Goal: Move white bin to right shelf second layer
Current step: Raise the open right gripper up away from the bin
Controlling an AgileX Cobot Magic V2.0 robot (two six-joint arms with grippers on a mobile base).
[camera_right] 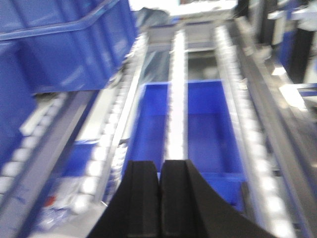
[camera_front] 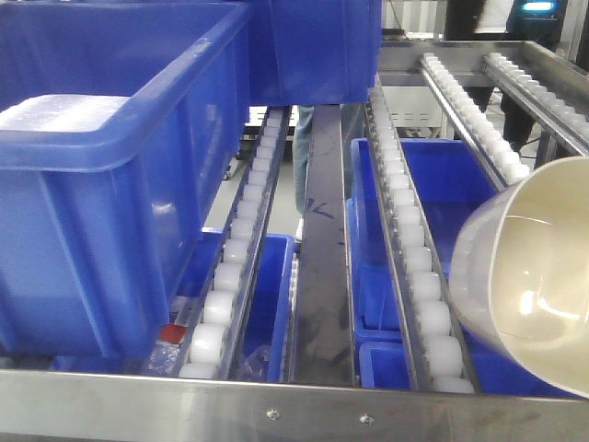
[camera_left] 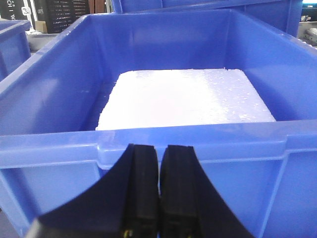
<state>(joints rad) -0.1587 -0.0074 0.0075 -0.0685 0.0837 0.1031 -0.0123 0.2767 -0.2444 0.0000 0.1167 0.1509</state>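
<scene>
The white bin (camera_front: 529,276) shows at the right edge of the front view, tipped so its glossy mouth faces the camera, over the roller rail (camera_front: 416,267) of the rack level with the dark centre strip (camera_front: 322,276). No gripper shows in that view. In the left wrist view my left gripper (camera_left: 159,148) is shut on nothing, just in front of the near wall of a blue crate (camera_left: 59,163) that holds a white foam slab (camera_left: 183,96). In the blurred right wrist view my right gripper (camera_right: 159,164) is shut and empty above the rack; the bin is out of that view.
A large blue crate (camera_front: 92,193) stands on the left rollers, with another blue crate (camera_front: 317,46) behind it. More blue crates (camera_front: 442,184) sit on the level below the rails. A steel front bar (camera_front: 294,410) runs along the near edge.
</scene>
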